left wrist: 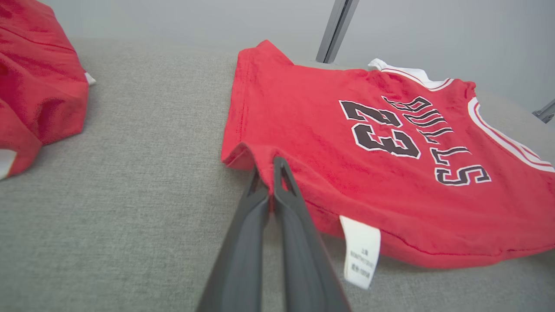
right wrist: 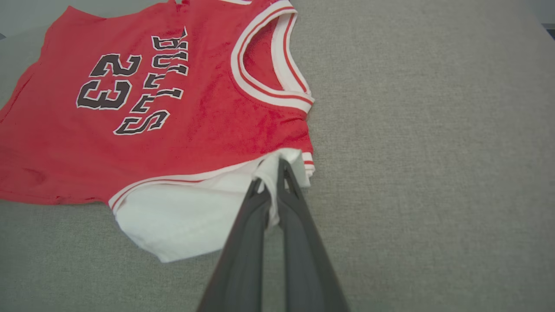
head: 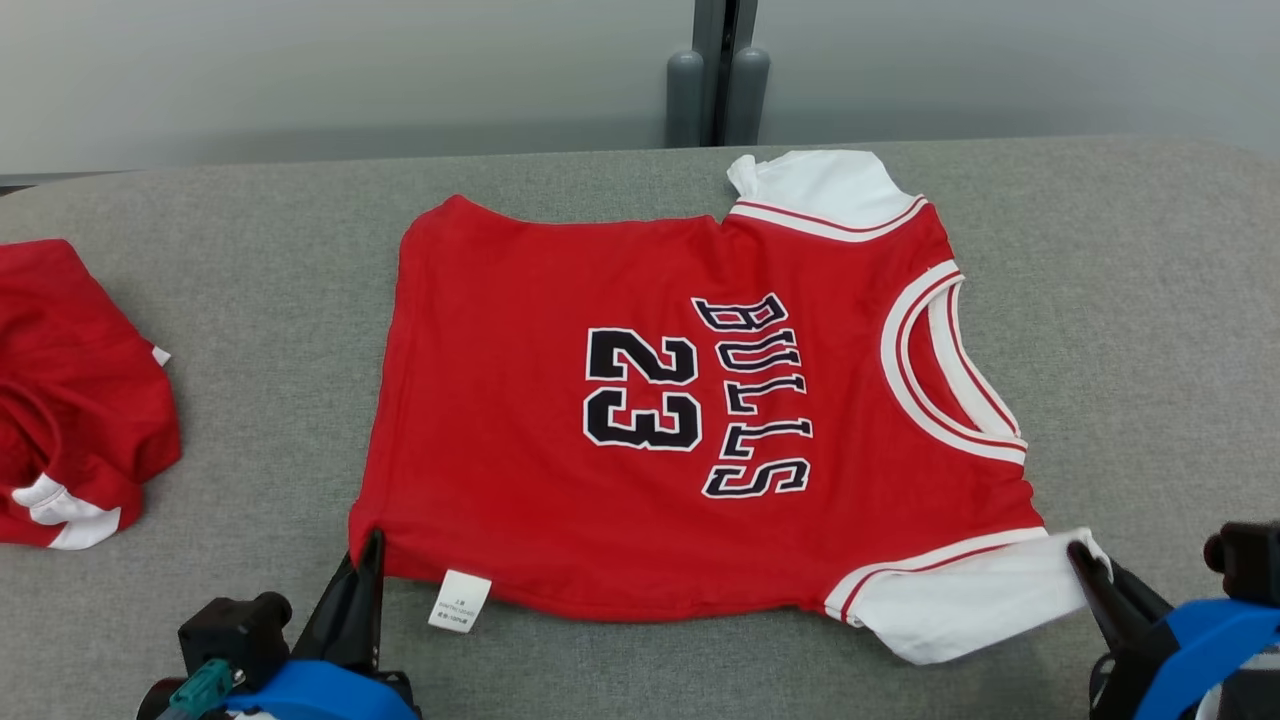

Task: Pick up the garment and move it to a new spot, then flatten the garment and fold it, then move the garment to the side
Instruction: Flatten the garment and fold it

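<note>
two grippers, both closed on cloth.

left gripper (left wrist: pixel 269 167): long dark fingers pressed together, with the near hem corner of the red jersey (head: pixel 520 440) pinched between them. the corner is puckered and sits slightly raised at the tips.

right gripper (right wrist: pixel 273 169): fingers likewise pressed together. a fold of the near white sleeve (right wrist: pixel 182 221) is caught between them, close to the red-striped trim.

jersey: lies spread, front up, in the middle of the grey fabric table (head: pixel 1150 300). its hem is toward the robot's left and its neck opening (head: pixel 945 370) toward the right. the black "bulls" and "23", edged in white, read sideways in the head view. the body is largely flat with shallow wrinkles, and the near edge between the two grip points is slightly bowed.

a white care label (head: pixel 460 600) hangs from the near edge, just beside the left gripper, dangling above the table. the far white sleeve (head: pixel 825 185) lies at the far edge, partly bunched.

outward: a second red garment (head: pixel 80 400) with white trim sits crumpled at the table's left end, well apart from the jersey. beyond the table stand a pale wall (head: pixel 300 80) and a dark upright post (head: pixel 715 70).
</note>
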